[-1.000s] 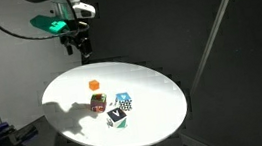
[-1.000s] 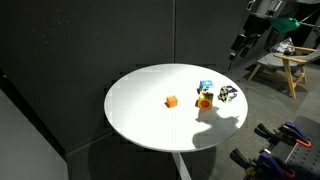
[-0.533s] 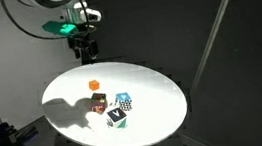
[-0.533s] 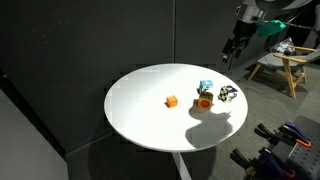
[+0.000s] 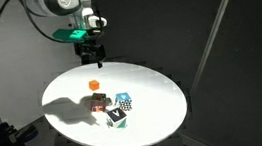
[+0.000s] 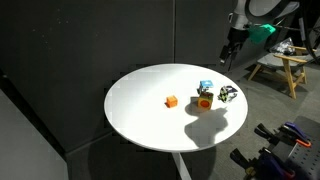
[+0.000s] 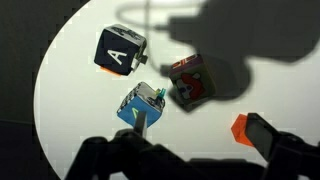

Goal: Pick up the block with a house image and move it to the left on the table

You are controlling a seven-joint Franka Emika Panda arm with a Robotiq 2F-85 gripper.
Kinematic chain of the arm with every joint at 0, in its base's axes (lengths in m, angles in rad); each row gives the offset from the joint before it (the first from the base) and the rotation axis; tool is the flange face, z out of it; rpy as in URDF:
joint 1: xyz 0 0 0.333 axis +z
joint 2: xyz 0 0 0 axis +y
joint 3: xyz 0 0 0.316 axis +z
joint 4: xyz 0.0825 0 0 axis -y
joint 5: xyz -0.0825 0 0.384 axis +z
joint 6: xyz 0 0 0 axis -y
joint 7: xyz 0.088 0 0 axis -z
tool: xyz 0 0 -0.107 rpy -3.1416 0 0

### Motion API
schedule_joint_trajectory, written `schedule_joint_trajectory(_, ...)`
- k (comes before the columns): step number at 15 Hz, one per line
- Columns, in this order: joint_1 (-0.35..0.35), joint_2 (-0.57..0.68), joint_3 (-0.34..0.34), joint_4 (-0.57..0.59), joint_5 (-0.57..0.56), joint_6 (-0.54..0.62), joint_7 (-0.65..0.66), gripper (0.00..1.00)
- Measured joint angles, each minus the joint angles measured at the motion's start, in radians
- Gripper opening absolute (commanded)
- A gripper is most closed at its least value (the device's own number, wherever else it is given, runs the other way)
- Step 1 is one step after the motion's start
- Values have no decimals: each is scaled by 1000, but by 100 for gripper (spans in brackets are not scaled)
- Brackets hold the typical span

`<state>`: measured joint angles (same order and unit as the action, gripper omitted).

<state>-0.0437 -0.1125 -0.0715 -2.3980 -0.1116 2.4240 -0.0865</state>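
Note:
The block with a house image point(image 5: 97, 104) has maroon sides and lies on the round white table point(image 5: 158, 85); it also shows in an exterior view point(image 6: 204, 101) and the wrist view point(image 7: 190, 80). It lies in the arm's shadow. My gripper point(image 5: 94, 55) hangs high above the table's edge, apart from every block, also seen in an exterior view point(image 6: 226, 56). In the wrist view my gripper point(image 7: 198, 135) is open and empty, with one dark finger point(image 7: 262, 134) beside the orange cube point(image 7: 240, 128).
A small orange cube point(image 5: 94, 85) lies apart from the others. A blue-and-white cube point(image 5: 122, 99) and a black-and-white letter cube point(image 5: 118, 115) lie next to the house block. Wooden furniture point(image 6: 285, 62) stands beyond the table.
The arm has swung in toward the table and lowered a little, bringing the gripper over the table's edge. The blocks have not moved.

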Motion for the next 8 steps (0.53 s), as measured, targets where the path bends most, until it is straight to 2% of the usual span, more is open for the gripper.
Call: schedule_joint_trajectory(8,2,115,10,9,-97,111,-21,100)
